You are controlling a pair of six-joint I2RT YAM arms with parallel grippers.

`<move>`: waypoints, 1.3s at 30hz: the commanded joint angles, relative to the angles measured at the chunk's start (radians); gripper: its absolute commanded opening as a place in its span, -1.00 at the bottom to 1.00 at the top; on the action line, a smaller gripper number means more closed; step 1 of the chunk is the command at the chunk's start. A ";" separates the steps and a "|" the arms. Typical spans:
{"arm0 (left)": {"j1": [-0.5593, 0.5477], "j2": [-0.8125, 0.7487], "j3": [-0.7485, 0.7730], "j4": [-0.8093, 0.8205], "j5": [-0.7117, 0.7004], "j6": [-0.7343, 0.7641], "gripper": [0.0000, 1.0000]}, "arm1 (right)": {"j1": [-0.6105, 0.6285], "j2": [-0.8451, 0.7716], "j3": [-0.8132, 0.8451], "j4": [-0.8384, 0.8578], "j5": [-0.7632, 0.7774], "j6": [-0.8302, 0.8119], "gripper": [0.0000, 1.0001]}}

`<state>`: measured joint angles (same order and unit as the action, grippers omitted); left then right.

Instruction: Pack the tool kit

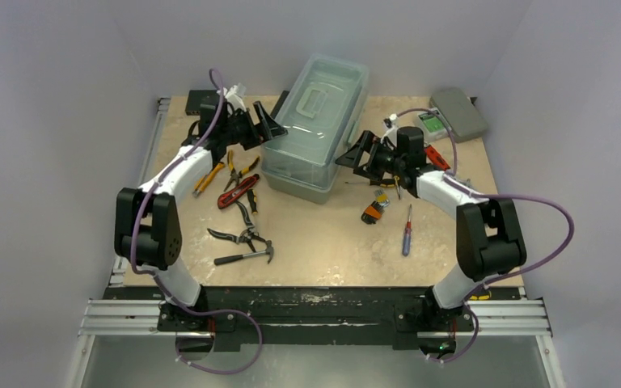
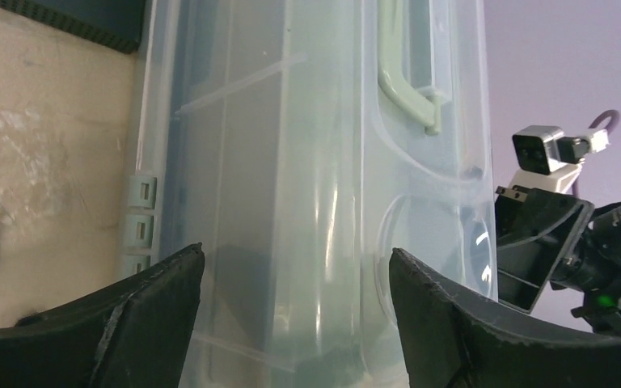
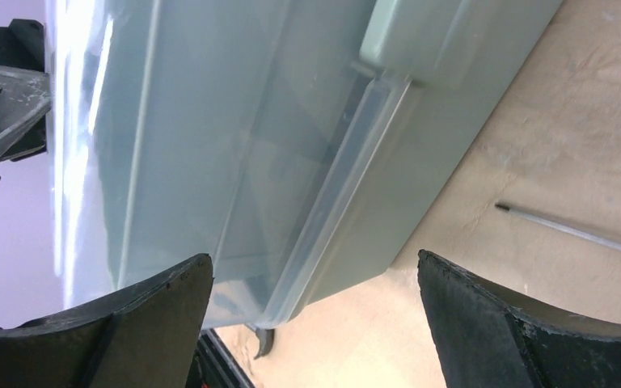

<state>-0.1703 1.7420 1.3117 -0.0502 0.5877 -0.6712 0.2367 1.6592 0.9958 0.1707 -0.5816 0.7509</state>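
Note:
The sage-green toolbox [image 1: 315,129] stands shut at the table's centre back, its translucent lid and top handle [image 1: 314,101] up. My left gripper [image 1: 271,129] is open at its left side; in the left wrist view the fingers [image 2: 154,307] frame the lid [image 2: 315,162] and handle [image 2: 404,73]. My right gripper [image 1: 352,158] is open at the box's right front corner; in the right wrist view [image 3: 315,275] it spans the lid edge and box wall [image 3: 291,121]. Loose tools lie on the table: yellow-handled pliers [image 1: 240,170], a red utility knife, black pliers [image 1: 238,236], a hammer [image 1: 247,256] and a blue and red screwdriver [image 1: 407,230].
A small flat grey case [image 1: 459,113] lies at the back right and a flat black box [image 1: 202,100] at the back left. An orange and black item [image 1: 374,208] lies in front of the toolbox. A thin screwdriver shaft [image 3: 566,230] lies right of the box.

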 commanded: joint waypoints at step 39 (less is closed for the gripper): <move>-0.160 -0.611 -0.213 -0.324 -0.360 0.099 0.77 | 0.014 -0.336 0.101 -0.448 0.250 -0.135 0.98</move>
<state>-0.3592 1.0813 1.0283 -0.4046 0.2741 -0.5831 0.2523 1.3384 0.9901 -0.2943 -0.3779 0.5903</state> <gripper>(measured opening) 0.877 0.987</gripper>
